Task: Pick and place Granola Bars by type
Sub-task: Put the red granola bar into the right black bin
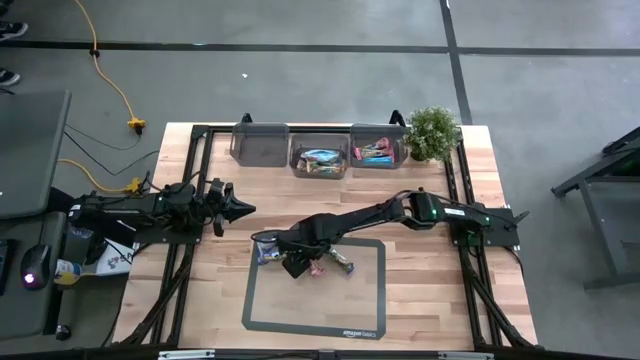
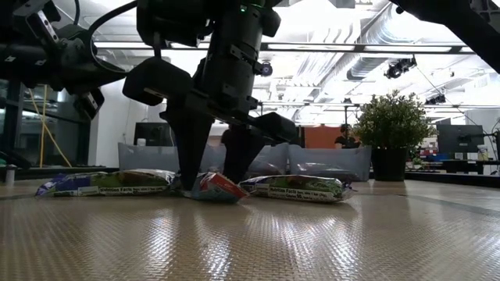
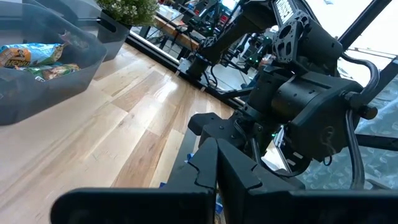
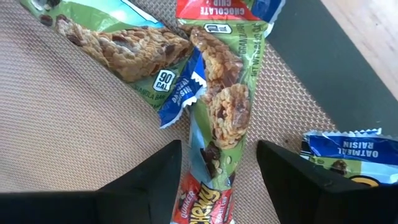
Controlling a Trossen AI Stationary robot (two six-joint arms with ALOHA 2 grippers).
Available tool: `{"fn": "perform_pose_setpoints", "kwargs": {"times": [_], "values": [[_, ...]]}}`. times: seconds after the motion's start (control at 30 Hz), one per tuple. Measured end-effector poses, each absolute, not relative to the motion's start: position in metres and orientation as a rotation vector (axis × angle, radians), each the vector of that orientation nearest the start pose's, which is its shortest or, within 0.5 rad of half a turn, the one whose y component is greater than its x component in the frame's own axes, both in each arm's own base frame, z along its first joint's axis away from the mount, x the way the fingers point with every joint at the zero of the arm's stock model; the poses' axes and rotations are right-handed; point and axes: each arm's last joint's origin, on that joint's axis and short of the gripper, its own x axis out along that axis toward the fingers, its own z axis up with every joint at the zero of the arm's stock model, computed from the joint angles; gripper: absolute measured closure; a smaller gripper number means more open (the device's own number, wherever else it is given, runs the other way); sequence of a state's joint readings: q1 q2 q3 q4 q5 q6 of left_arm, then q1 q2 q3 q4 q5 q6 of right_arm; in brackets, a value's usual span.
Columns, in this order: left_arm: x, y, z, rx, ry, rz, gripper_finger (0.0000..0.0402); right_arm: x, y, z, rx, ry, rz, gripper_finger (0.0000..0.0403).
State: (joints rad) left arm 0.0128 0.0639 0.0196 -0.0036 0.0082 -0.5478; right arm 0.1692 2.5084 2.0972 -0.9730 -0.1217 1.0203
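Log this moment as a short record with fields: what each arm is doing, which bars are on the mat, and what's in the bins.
right gripper: down on the grey mat, open, fingers on either side of the red-ended bar
left gripper: waiting over the table's left side, off the mat
bars on mat: three, the red-ended bar between two blue-ended bars
bins: left bin shows no bars; middle bin and right bin hold bars
plant: beside the right bin
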Motion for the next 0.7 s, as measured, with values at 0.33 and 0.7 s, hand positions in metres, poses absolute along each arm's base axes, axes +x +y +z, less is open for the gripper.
{"fn": "perform_pose_setpoints", "kwargs": {"times": [0.33,0.7], "values": [[0.1005,0.0011,0.1648,-0.548,0.045,0.018,0.0401,0.4911,0.0879,0.1216,0.809,1.385,-0.476,0.0237],[0.1006,0.001,0.1647,-0.548,0.046,0.018,0.0401,0.491,0.0879,0.1226,0.809,1.384,-0.472,0.0297]]}}
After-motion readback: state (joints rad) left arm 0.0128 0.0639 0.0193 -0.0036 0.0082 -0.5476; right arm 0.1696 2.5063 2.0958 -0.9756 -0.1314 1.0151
